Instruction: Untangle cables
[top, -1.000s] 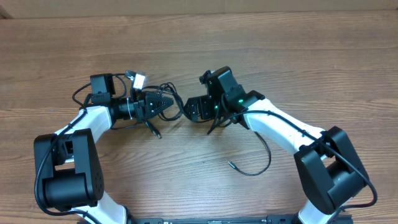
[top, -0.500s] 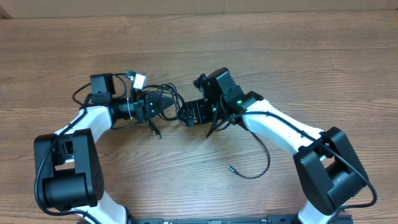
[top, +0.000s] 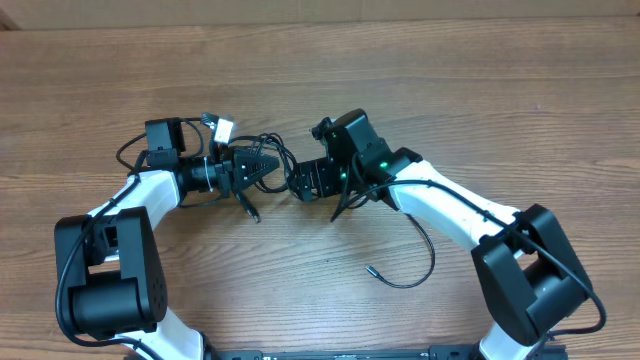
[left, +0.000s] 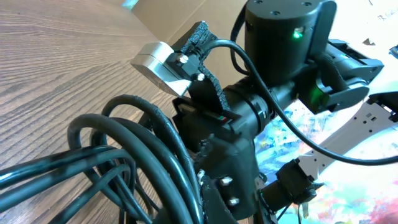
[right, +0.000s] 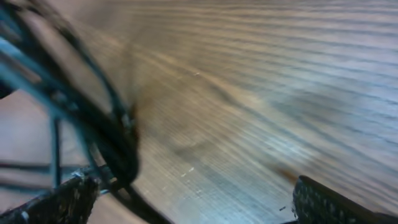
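Cables (top: 264, 146) hang tangled above the table (top: 420, 80) between both arms, the left gripper (top: 262, 168) with jaws clenched on them, the right gripper (top: 297, 182) with jaws spread wide just beside the tangle.

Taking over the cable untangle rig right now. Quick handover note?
Left hand: shut, pinching the cable tangle.
Right hand: open wide, facing the left hand right beside the tangle. Loops show just ahead of its fingertips in its wrist view; nothing is gripped.
Cables: most are knotted at the left hand. One cable lies by the right arm, its free end in plain view on the table.
Done: at most that one cable is freed.
Left: close the right hand on a strand and pull the rest apart.
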